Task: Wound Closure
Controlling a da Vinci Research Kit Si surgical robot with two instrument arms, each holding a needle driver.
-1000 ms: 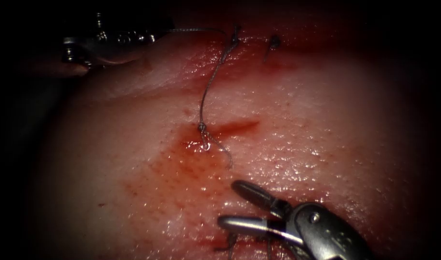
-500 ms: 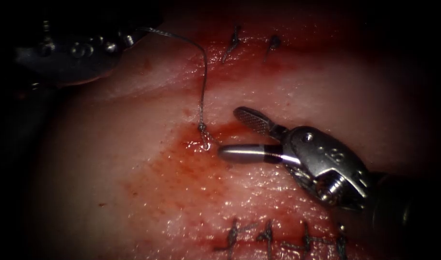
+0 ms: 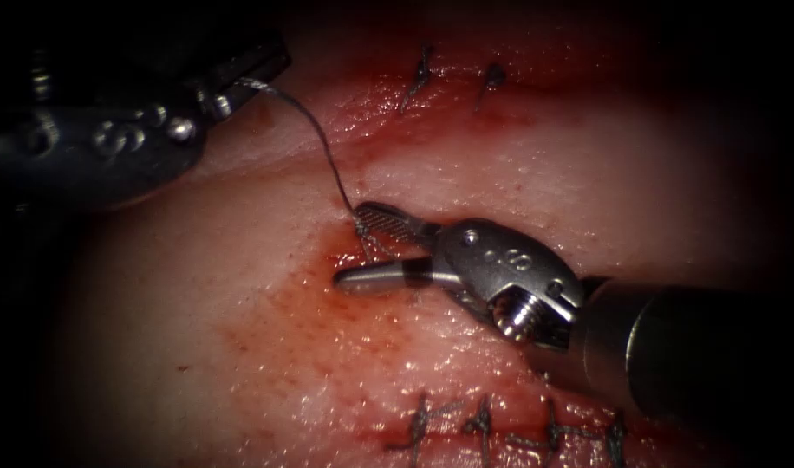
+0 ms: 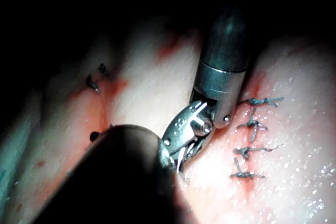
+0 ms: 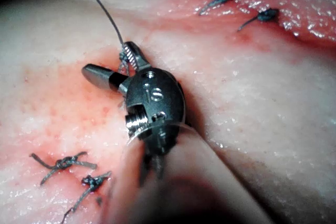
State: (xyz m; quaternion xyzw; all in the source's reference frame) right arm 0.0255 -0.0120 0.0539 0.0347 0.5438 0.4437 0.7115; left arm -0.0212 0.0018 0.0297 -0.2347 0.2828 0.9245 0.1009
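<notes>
Knot (image 3: 363, 230) between right tool's (image 3: 362, 244) parted jaws

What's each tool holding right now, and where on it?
Left tool holds the thread at its upper end. Right tool holds nothing, jaws open around the knot.

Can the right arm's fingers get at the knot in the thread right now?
Probably yes. The right tool has its fingers open on either side of the knot, nothing in between. The left tool holds the thread up and away.

Taut thread (image 3: 315, 139) across claw's (image 3: 362, 247) path
</notes>
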